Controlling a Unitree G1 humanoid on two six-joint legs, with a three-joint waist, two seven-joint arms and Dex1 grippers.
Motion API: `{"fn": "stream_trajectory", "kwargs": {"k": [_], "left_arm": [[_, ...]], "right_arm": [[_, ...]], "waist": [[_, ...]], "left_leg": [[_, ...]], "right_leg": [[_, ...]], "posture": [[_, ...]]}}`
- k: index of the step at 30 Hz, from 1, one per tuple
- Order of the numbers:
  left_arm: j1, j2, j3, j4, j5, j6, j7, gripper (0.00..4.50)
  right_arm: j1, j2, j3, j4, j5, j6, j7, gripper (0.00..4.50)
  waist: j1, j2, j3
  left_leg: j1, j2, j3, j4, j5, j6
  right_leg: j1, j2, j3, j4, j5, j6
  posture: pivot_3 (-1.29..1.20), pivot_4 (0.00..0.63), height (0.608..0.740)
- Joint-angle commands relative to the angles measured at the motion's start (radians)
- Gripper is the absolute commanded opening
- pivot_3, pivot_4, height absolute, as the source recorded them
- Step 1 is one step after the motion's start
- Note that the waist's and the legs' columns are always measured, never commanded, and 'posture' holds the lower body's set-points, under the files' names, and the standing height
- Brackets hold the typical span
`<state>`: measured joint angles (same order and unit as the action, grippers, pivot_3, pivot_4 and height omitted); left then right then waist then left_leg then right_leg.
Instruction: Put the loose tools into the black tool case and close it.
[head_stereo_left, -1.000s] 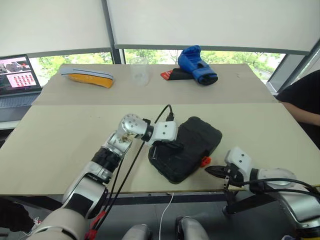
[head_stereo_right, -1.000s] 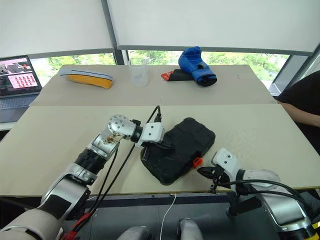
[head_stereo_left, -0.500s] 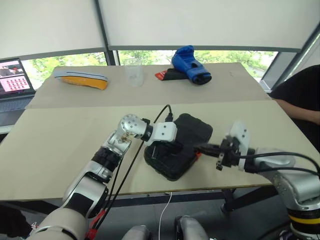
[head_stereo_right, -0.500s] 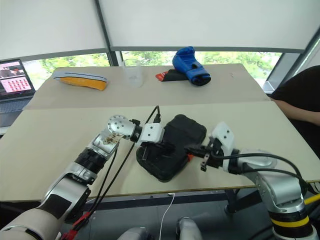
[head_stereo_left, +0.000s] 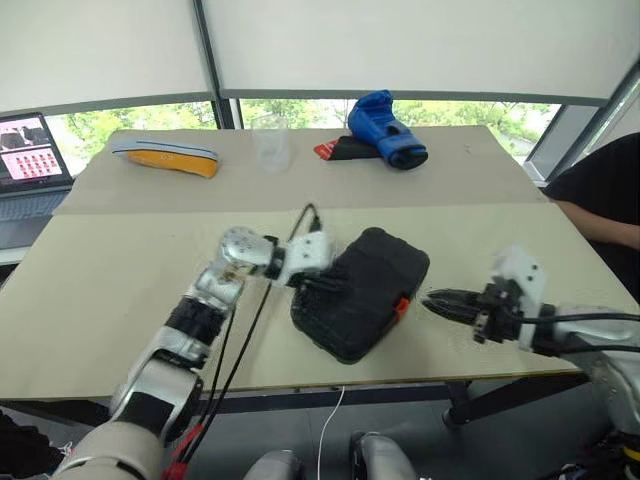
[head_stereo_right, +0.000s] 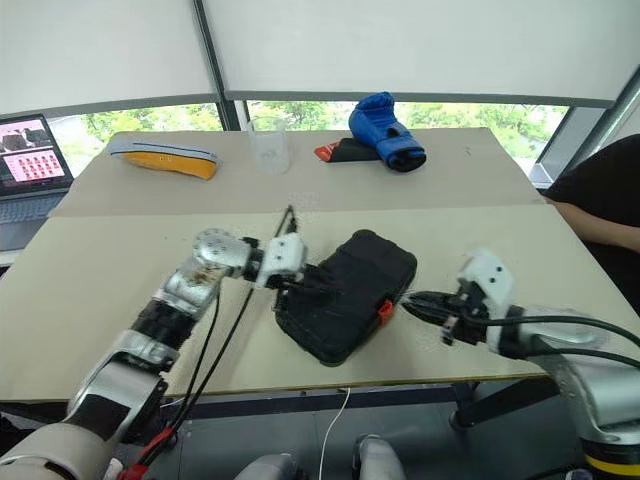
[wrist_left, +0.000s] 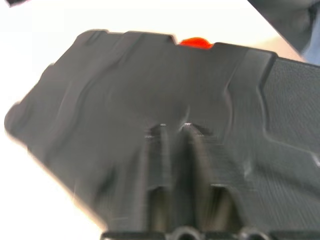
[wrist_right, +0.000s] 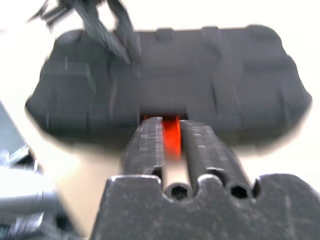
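Note:
The black tool case (head_stereo_left: 375, 280) lies shut and slanted near the table's front edge, its small orange latch (head_stereo_left: 402, 306) on the side facing right. My left gripper (head_stereo_left: 325, 285) is at the case's left edge, its fingers (wrist_left: 160, 145) a little apart over the lid. My right gripper (head_stereo_left: 432, 298) hovers just right of the latch and points at it. The latch (wrist_right: 171, 131) shows through the narrow gap between its fingers (wrist_right: 147, 142), so this gripper is open and holds nothing. The loose tools are out of view.
A blue boxing glove (head_stereo_left: 388, 130), a clear cup (head_stereo_left: 270, 148) and a yellow-and-grey object (head_stereo_left: 165, 157) sit on the far table. A laptop (head_stereo_left: 30, 150) stands at far left. A person in black (head_stereo_left: 605, 190) is at the right edge.
The right gripper rose from the table's front edge to the latch, then drew back to the right. The left gripper slid left to the case's edge. Both grippers' fingers have parted slightly.

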<state>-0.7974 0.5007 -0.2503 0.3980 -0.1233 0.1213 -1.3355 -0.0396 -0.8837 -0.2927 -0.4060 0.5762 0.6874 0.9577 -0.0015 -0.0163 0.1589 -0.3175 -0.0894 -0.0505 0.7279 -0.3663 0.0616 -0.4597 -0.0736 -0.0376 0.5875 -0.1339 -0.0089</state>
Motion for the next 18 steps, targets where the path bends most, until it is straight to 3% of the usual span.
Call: {"fn": "stream_trajectory", "kwargs": {"k": [1, 4, 7, 13, 18], "left_arm": [[0.082, 0.192, 0.154, -0.125, -0.132, 0.207, -0.082, 2.42], [0.142, 0.313, 0.230, -0.207, -0.204, 0.317, -0.117, 3.45], [0.258, 0.443, 0.316, -0.275, -0.211, 0.320, -0.119, 4.43], [0.426, 0.490, 0.430, -0.444, -0.292, 0.410, -0.044, 4.47], [0.479, 0.487, 0.459, -0.529, -0.335, 0.438, 0.006, 4.47]], "right_arm": [[0.040, -0.077, -0.154, 0.065, 0.060, -0.062, 0.166, 2.47], [0.062, -0.142, -0.199, 0.119, 0.073, -0.083, 0.276, 3.45], [0.039, -0.220, -0.213, 0.185, 0.080, -0.086, 0.377, 4.45], [-0.167, -0.235, -0.077, 0.295, 0.075, -0.103, 0.403, 4.48], [-0.236, -0.213, 0.006, 0.327, 0.049, -0.122, 0.408, 4.48]], "waist": [[-0.012, 0.000, 0.001], [-0.010, 0.002, 0.003], [-0.006, 0.004, 0.005], [0.004, 0.004, 0.007], [0.015, 0.004, 0.009]], "left_leg": [[0.000, 0.000, 0.000, 0.000, 0.000, 0.000], [-0.001, 0.000, 0.001, 0.000, 0.000, 0.000], [-0.002, -0.001, 0.001, 0.000, 0.000, 0.001], [-0.002, -0.001, 0.000, -0.001, -0.001, 0.001], [-0.004, -0.001, -0.001, -0.002, -0.002, 0.000]], "right_leg": [[-0.001, 0.000, 0.000, 0.001, -0.001, 0.000], [-0.003, 0.001, 0.000, 0.002, 0.002, -0.006], [-0.002, -0.001, 0.000, 0.000, 0.002, -0.006], [-0.001, -0.002, -0.001, -0.003, 0.002, -0.006], [-0.003, -0.002, -0.002, -0.003, 0.002, -0.006]], "posture": [[0.00, 0.150, 0.731], [0.00, 0.150, 0.731], [0.00, 0.150, 0.731], [0.00, 0.150, 0.731], [0.00, 0.150, 0.731]]}}
